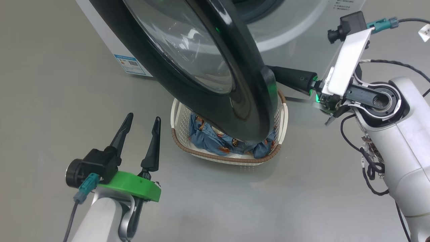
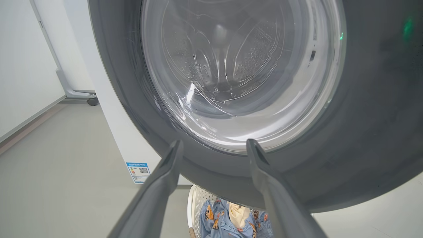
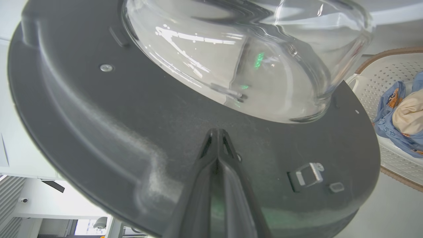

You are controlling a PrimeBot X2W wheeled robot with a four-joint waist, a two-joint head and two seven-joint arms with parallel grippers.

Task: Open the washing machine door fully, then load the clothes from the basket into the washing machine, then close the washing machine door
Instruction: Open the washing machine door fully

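Observation:
The glossy black washing machine door (image 1: 248, 87) stands partly open, swung out over the basket (image 1: 178, 117). Light-blue printed clothes (image 1: 208, 139) lie in that basket. My right gripper (image 1: 278, 74) reaches in behind the door's free edge. In the right wrist view it is shut (image 3: 216, 134), its tips against the door's dark inner face (image 3: 132, 125), below the glass bowl (image 3: 248, 59) and left of the latch (image 3: 309, 173). My left gripper (image 1: 143, 118) hangs open and empty, left of the basket. In its own view it (image 2: 214, 143) faces the door's window (image 2: 231, 82).
The white washing machine (image 1: 295, 33) carries a small blue label (image 1: 129, 64) low on its front. Grey floor (image 1: 50, 101) spreads to the left and front of the basket. A wheeled white frame (image 2: 76, 94) stands by the wall beyond the machine. Loose cables (image 1: 369, 168) hang off my right arm.

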